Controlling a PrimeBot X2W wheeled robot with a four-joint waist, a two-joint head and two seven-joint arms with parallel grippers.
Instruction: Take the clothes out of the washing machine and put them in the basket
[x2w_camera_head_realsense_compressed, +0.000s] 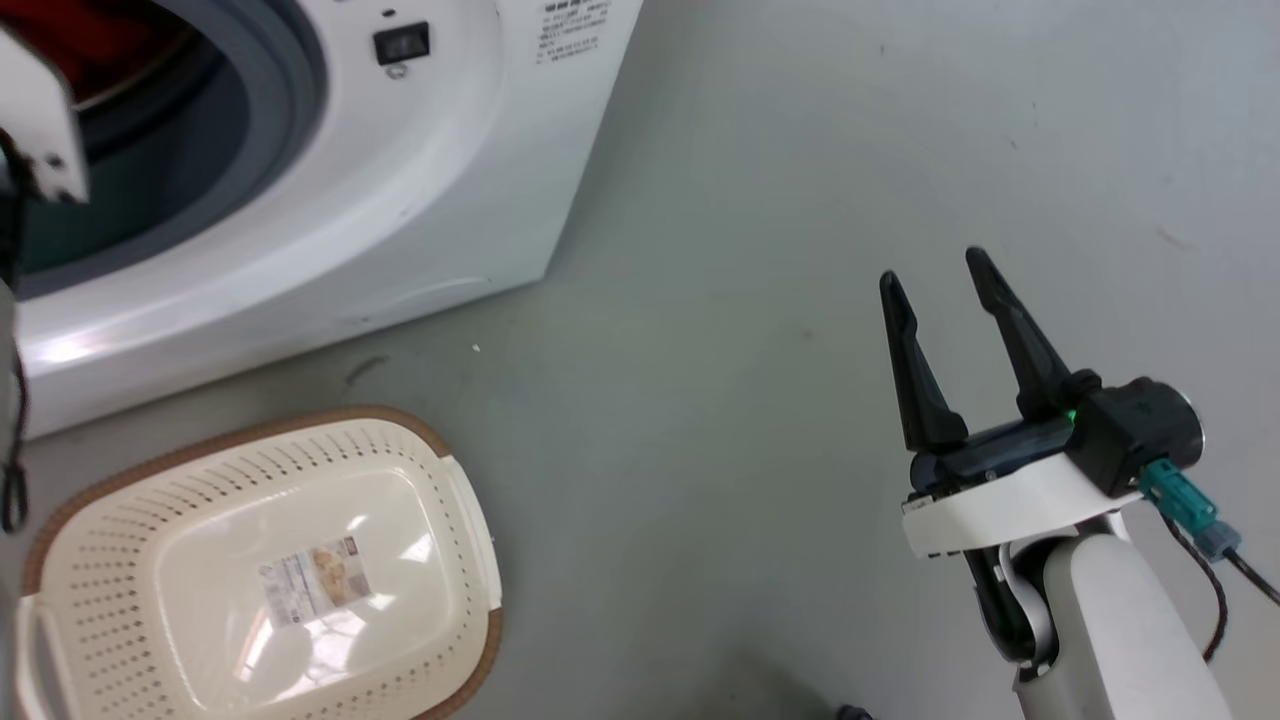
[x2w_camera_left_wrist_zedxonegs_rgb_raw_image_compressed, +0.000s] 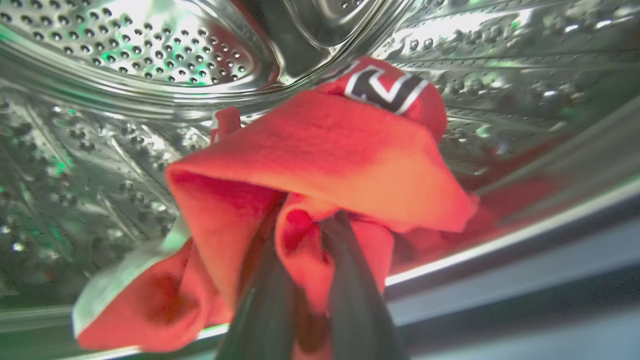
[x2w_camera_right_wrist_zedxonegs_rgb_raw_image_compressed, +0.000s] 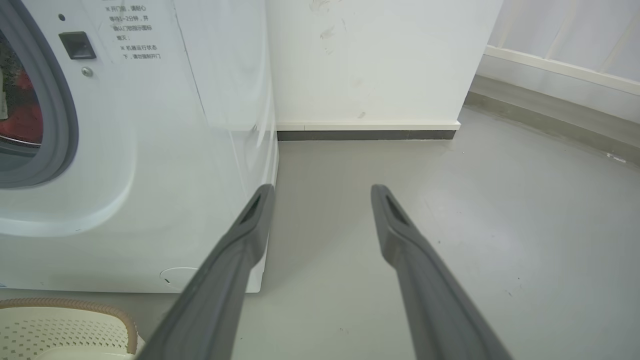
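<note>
The left gripper (x2w_camera_left_wrist_zedxonegs_rgb_raw_image_compressed: 310, 225) is inside the shiny perforated drum (x2w_camera_left_wrist_zedxonegs_rgb_raw_image_compressed: 150, 55) of the washing machine (x2w_camera_head_realsense_compressed: 450, 180). Its two dark fingers (x2w_camera_left_wrist_zedxonegs_rgb_raw_image_compressed: 350, 300) are clenched on a fold of the red garment (x2w_camera_left_wrist_zedxonegs_rgb_raw_image_compressed: 320, 150), which bunches between them and drapes over their tips. This garment carries a black and white patch (x2w_camera_left_wrist_zedxonegs_rgb_raw_image_compressed: 385, 90) at its far end, and a pale edge (x2w_camera_left_wrist_zedxonegs_rgb_raw_image_compressed: 125, 270) runs along one lower corner. It rests against the drum wall, close to the opening; whether more clothes lie under it, I cannot tell. In the head view a bit of red fabric shows behind the grey door ring (x2w_camera_head_realsense_compressed: 290, 110), and the pale left forearm (x2w_camera_head_realsense_compressed: 35, 110) reaches into the opening there. The right gripper (x2w_camera_head_realsense_compressed: 932, 268) hovers over the grey floor (x2w_camera_head_realsense_compressed: 750, 250), well apart from the machine and to the right of it. The right fingers (x2w_camera_head_realsense_compressed: 915, 370) are spread wide and hold nothing. In the right wrist view they point toward the front corner of the machine and a white wall (x2w_camera_right_wrist_zedxonegs_rgb_raw_image_compressed: 370, 60) behind it. The basket (x2w_camera_head_realsense_compressed: 100, 560) stands upright on the floor just in front of the machine, below the door opening. It is cream with a brown rim (x2w_camera_head_realsense_compressed: 250, 428), and a paper label (x2w_camera_head_realsense_compressed: 312, 580) lies on its base.
</note>
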